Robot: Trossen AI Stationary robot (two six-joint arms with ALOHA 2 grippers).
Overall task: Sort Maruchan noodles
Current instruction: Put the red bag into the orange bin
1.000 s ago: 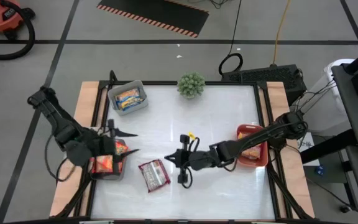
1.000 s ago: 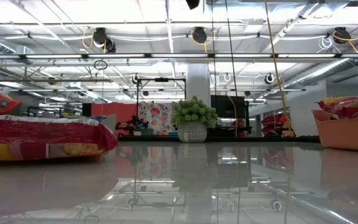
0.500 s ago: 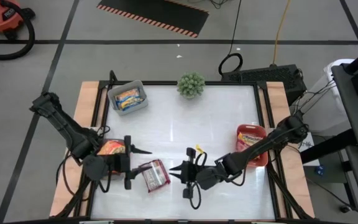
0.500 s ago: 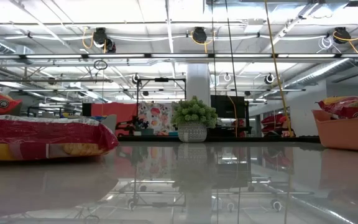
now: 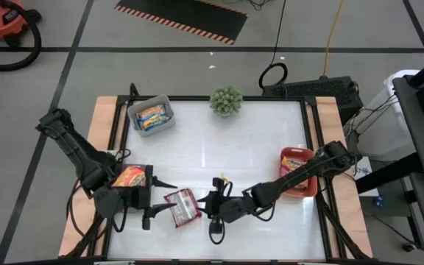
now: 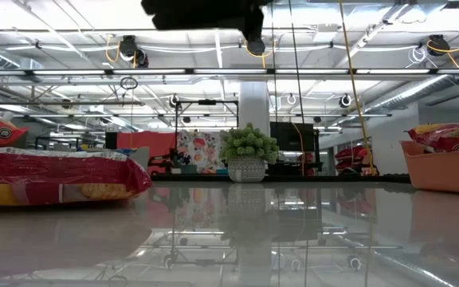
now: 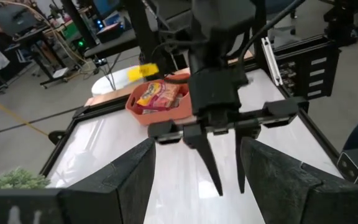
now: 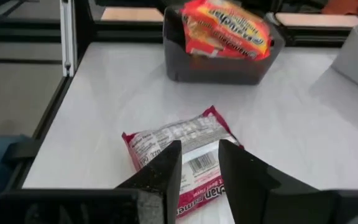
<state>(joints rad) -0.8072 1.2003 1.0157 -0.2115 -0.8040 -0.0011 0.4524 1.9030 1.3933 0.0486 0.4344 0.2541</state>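
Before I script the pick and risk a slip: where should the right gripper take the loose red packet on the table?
The red packet lies flat, label down, with free table all round. Probably best for the right gripper to come from above and pinch across its narrow width at mid-length, clear of the left gripper on its other side.

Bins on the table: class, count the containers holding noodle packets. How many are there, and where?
3. A light grey plastic bin at the far left corner, a dark grey bin at the left edge, and an orange bin at the right edge. None seems hidden.
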